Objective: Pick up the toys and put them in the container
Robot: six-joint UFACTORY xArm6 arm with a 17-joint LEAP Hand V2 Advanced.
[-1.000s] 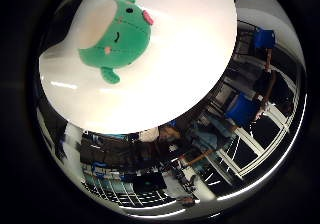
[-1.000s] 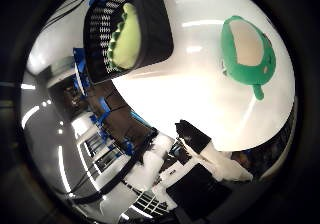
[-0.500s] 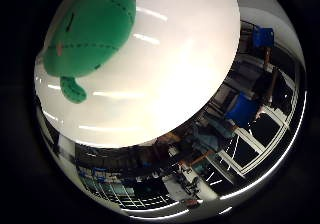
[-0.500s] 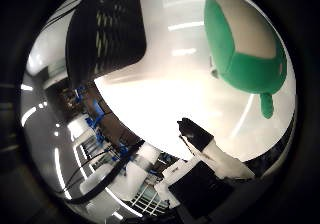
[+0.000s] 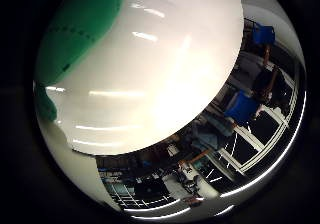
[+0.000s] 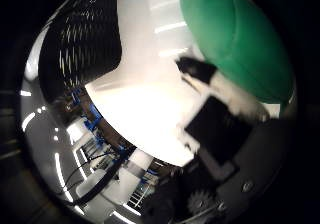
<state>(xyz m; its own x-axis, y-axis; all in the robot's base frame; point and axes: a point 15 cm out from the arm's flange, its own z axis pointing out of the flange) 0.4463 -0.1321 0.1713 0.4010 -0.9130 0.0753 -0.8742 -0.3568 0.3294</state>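
A green plush toy (image 6: 235,34) lies on the round white table (image 6: 140,84) and fills much of the right thumb side palm view, so it is close under the palm. The right little finger side palm view shows its stitched green body (image 5: 80,29) at the table's edge. My hand (image 6: 220,119) reaches in with a black and white finger (image 6: 200,70) stretched out beside the toy; it is open and not closed round it. The black mesh container (image 6: 85,39) stands on the table next to the toy; its inside is hidden.
The table's rim (image 5: 190,134) drops off to a room with blue chairs (image 5: 243,106) and desks around it. Bare white tabletop (image 5: 165,64) lies between the toy and that rim.
The hand has come down closer to the table: the green toy has grown much larger in view. A finger now reaches in beside the toy.
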